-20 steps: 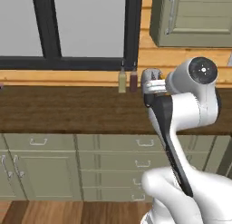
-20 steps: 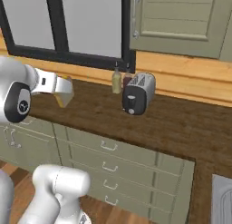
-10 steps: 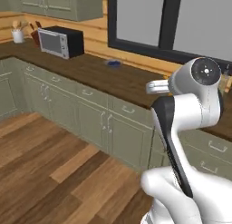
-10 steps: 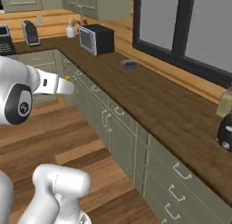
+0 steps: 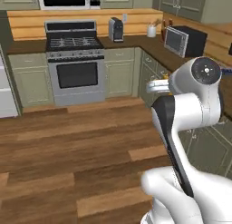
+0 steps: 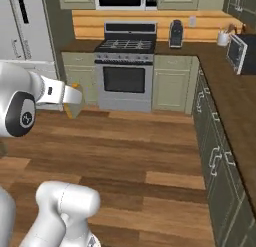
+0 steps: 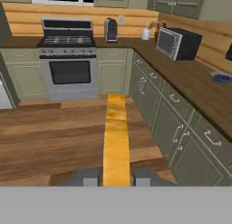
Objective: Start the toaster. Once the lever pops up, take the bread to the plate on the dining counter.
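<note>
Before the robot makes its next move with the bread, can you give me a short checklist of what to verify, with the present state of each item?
1. Bread sits between the fingers of the gripper: ok, seen edge-on in the hand view.
2. Bread reaches well past the fingertips without drooping: ok.
3. Bread clear of cabinets and stove: ok, it hangs over open wood floor.
4. Plate in sight for placing: not ok.
5. Dining counter in sight: not ok; the views face the stove and the worktop with the microwave.
6. How firm the grip is: cannot tell.
</note>
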